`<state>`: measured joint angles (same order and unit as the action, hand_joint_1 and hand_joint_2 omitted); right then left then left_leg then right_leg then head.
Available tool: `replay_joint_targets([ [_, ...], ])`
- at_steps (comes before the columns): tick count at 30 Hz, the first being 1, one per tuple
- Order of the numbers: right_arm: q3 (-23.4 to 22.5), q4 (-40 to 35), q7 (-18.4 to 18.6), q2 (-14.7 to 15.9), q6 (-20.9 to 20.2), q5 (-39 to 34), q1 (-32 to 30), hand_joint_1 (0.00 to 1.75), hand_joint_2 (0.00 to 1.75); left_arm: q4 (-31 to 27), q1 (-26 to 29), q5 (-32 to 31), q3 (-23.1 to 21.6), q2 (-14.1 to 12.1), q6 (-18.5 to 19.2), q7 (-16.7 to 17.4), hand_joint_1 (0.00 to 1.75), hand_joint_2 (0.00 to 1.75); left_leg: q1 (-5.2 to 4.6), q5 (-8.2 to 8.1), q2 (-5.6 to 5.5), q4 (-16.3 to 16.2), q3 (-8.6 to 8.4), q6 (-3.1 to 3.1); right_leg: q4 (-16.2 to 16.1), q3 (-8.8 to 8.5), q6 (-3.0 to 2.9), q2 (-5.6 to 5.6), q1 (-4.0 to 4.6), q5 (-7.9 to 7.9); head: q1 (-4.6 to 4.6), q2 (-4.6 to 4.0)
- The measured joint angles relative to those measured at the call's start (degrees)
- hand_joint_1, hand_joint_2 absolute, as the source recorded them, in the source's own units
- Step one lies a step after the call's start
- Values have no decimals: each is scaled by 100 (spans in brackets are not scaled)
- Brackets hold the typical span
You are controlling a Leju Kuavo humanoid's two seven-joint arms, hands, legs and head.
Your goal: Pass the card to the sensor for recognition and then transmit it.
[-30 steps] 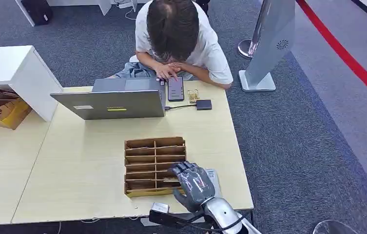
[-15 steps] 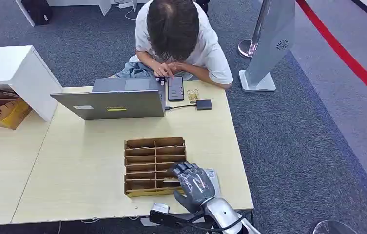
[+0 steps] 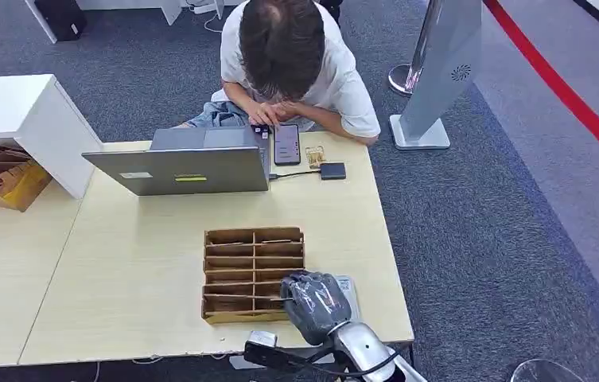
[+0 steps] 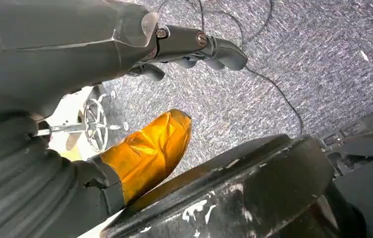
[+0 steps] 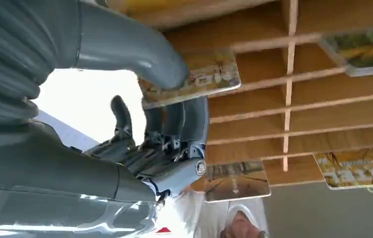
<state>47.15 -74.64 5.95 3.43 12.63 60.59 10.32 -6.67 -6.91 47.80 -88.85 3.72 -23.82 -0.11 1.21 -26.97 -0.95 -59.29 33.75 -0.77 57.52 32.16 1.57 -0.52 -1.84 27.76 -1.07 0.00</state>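
Grey carpet surrounds the counter [image 3: 137, 270], where the right robot hand [image 3: 314, 303] pinches a card [image 5: 194, 77] beside the cardboard organizer [image 3: 253, 273]; a slot divider could snag it loose.

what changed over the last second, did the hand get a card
The right hand has curled at the near edge of the cardboard tray, its thumb now pressing a card against the fingers; the tray shifted slightly nearer the robot. The laptop, phone and person stayed as they were.
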Motion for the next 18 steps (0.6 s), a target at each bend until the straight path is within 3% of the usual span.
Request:
replay_joint_targets([
  [11, 0, 35, -57, 0, 39, -50, -2, 175, 175, 0, -1, -24, 0, 0, 4, 0, 0, 175, 0, 0, 0, 0, 0, 0, 0, 0, 0, 0, 0, 0, 0, 0],
  [18, -2, 50, -133, 0, 298, -79, -26, 175, 175, 0, -1, -22, 0, 17, -55, 59, 0, 175, 0, 0, 0, 0, 0, 0, 0, 0, 0, 0, 0, 0, 0, 0],
])
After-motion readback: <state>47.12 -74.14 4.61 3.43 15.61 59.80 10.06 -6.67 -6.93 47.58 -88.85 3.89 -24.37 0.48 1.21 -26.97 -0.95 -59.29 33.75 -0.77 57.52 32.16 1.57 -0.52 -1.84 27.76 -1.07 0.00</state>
